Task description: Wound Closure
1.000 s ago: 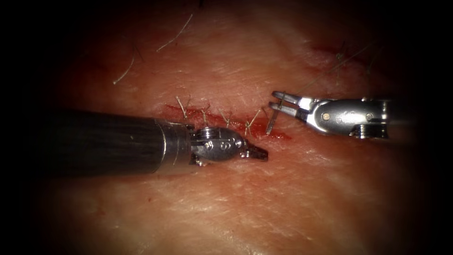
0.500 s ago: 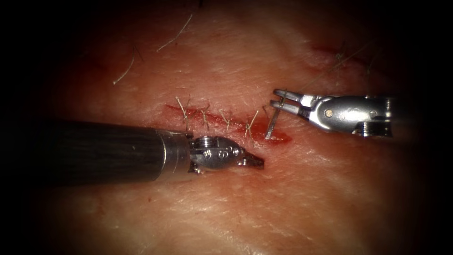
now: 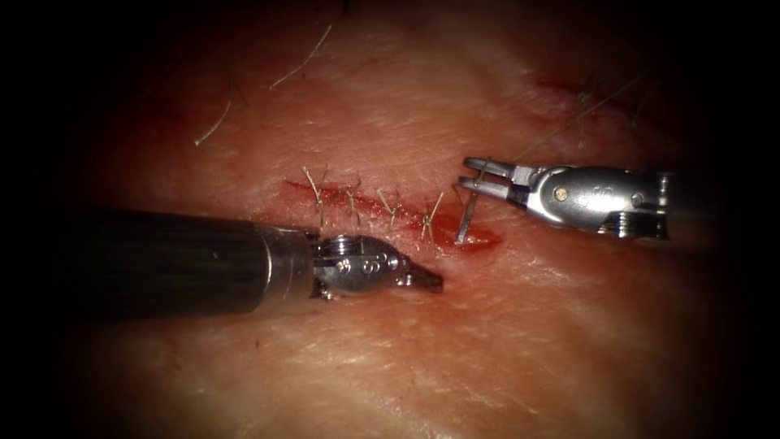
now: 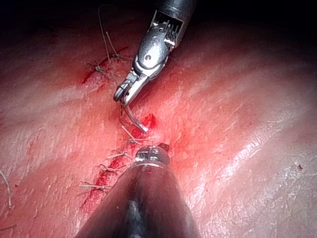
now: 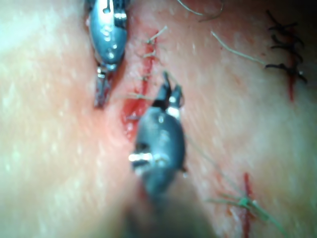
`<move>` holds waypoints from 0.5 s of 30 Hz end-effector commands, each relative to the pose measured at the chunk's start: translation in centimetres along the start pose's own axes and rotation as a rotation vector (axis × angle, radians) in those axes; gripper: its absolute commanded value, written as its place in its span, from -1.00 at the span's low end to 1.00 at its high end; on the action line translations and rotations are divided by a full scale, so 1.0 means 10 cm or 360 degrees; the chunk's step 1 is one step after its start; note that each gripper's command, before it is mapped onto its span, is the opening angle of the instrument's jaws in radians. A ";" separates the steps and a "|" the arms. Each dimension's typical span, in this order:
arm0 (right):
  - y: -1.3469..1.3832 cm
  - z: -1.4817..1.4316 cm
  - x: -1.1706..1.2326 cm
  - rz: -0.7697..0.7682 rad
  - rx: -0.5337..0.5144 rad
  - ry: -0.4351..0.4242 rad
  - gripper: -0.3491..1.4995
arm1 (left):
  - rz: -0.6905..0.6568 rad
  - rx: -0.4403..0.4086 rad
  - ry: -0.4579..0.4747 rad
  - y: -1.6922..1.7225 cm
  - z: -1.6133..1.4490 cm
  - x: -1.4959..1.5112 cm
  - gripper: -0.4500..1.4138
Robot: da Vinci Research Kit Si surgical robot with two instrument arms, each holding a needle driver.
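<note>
Endoscope view shows the tissue [image 3: 504,341] lying pale and glistening, its cut [image 3: 382,205] crossed by four stitches [image 3: 351,203] with red fluid [image 3: 475,237] pooled at the open right end. The left tool [image 3: 429,280] lies nearly flat just below the cut, jaws closed on nothing, tip pointing right. Beyond that tip, the right tool [image 3: 475,180] reaches in level and clamps the needle [image 3: 465,221] near its upper end, the needle's long axis running steeply down from the jaws, its point meeting the tissue at the cut's right end.
</note>
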 end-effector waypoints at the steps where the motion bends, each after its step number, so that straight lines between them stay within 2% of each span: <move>1: -0.001 0.006 0.000 0.0007 0.0010 0.0009 -1.00 | -0.0007 -0.0004 -0.0004 0.001 0.008 -0.005 -1.00; 8: 0.000 0.005 0.006 0.0033 0.0029 0.0023 -1.00 | -0.0017 0.0002 -0.0014 0.000 0.013 -0.019 -1.00; 15: -0.003 0.008 0.003 0.0088 0.0047 0.0069 -1.00 | -0.0017 0.0000 -0.0013 -0.002 0.013 -0.018 -1.00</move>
